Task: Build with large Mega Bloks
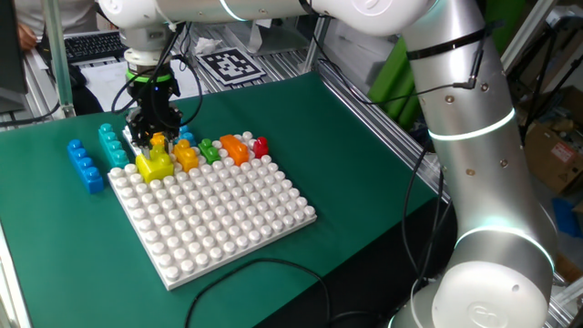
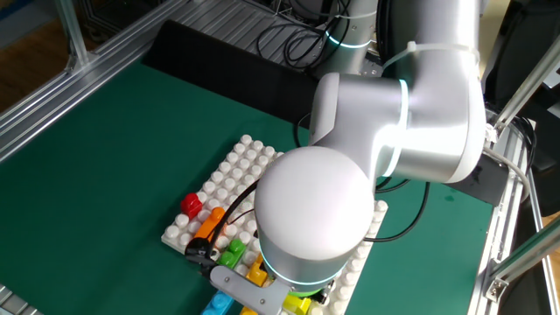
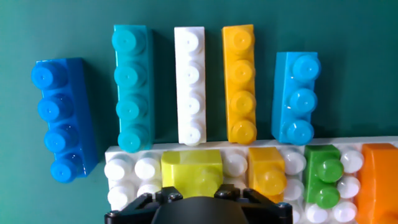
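A yellow Mega Blok point(image 3: 191, 169) point(image 1: 155, 167) sits on the back left corner of the white baseplate point(image 1: 228, 219). My gripper point(image 3: 198, 194) point(image 1: 153, 146) is right over it, one finger on each side; whether the fingers press on it does not show. Along the same edge stand an amber brick point(image 3: 267, 171), a green one point(image 3: 323, 174), an orange one point(image 1: 235, 148) and a red one point(image 1: 261, 146). On the mat behind the plate lie loose bricks: blue point(image 3: 62, 118), teal point(image 3: 132, 87), white point(image 3: 189, 84), amber point(image 3: 239, 84) and light blue point(image 3: 298, 96).
The baseplate point(image 2: 245, 162) lies on a green mat point(image 1: 364, 164). In the other fixed view the arm's big elbow point(image 2: 315, 219) hides most of the gripper. A black cable point(image 1: 273, 269) runs over the mat in front of the plate.
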Motion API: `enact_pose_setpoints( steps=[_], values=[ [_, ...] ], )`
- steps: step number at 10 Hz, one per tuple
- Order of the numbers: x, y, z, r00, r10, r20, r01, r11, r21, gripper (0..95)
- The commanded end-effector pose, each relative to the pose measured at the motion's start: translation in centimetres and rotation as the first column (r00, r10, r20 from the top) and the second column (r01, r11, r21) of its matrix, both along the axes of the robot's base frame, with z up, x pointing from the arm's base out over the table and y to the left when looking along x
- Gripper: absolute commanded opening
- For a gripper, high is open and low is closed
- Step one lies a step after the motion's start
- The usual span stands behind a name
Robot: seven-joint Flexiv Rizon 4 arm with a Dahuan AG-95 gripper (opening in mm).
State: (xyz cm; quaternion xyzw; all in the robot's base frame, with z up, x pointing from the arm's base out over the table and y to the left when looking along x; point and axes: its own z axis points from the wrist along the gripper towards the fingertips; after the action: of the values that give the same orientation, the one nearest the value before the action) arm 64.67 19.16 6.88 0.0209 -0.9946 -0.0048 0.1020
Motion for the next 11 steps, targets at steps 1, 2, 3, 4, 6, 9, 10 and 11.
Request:
enact_pose_setpoints(
  steps=[1,2,3,4,6,9,10,11],
  values=[
    [0.2,-0.4,-0.2,1.0,0.013,-0.001,-0.013,1.0,0.003,0.0],
    [0.3,-0.5,-0.3,1.0,0.016,0.001,-0.016,1.0,0.004,0.0],
    [0.3,-0.5,-0.3,1.0,0.012,0.004,-0.012,1.0,0.005,0.0],
    [0.3,-0.5,-0.3,1.0,0.012,0.005,-0.012,1.0,0.004,0.0],
    [0.3,-0.5,-0.5,1.0,0.012,0.008,-0.013,1.0,0.002,0.0],
    [0.4,-0.4,-0.9,1.0,0.013,0.015,-0.013,1.0,-0.003,0.0],
    [0.4,-0.4,-1.1,1.0,0.013,0.016,-0.013,1.0,-0.004,0.0],
    [0.5,-0.3,-1.3,1.0,0.015,0.018,-0.015,1.0,-0.007,0.0]
  ],
)
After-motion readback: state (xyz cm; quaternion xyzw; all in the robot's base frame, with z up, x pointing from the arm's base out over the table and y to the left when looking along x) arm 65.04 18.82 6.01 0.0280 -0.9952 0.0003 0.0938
